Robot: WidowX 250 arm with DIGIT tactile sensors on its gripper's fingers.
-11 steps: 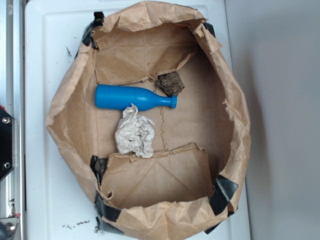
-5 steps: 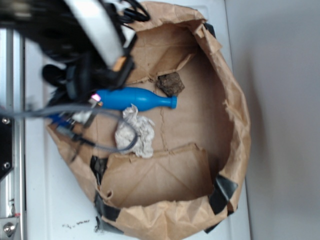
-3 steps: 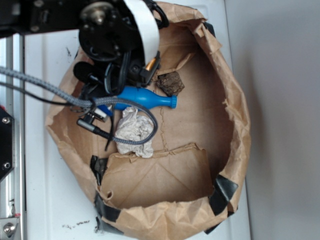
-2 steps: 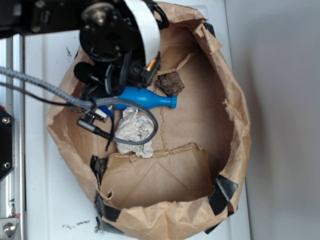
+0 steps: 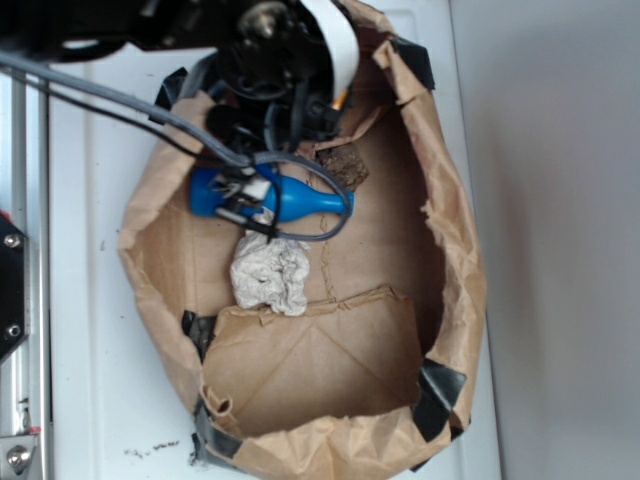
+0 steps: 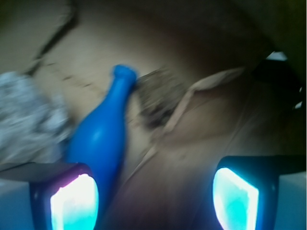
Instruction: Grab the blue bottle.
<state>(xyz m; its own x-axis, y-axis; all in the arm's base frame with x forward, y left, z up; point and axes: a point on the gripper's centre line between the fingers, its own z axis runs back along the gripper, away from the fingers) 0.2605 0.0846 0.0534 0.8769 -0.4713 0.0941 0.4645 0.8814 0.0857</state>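
The blue bottle (image 5: pixel 305 200) lies on its side on the floor of the brown paper bag (image 5: pixel 452 230), cap pointing right. Grey cables and a small connector cross its middle. My gripper (image 5: pixel 280 110) hangs over the bag's upper left part, just above the bottle. In the wrist view the gripper (image 6: pixel 154 201) is open, its lit fingertips far apart. The blue bottle (image 6: pixel 103 134) lies along the inner side of the left fingertip, neck pointing away. Bare bag floor fills the gap between the fingertips.
A crumpled white paper ball (image 5: pixel 268 275) lies just below the bottle and a dark brown lump (image 5: pixel 343 163) sits by its cap. A loop of grey cable (image 5: pixel 330 218) droops over the bottle's neck. The bag's walls and folded flaps (image 5: pixel 310 365) ring the floor.
The arm has moved right and toward the bag's top, uncovering the bottle's base. The bag's left wall has been pushed inward. The bottle and paper ball lie where they were.
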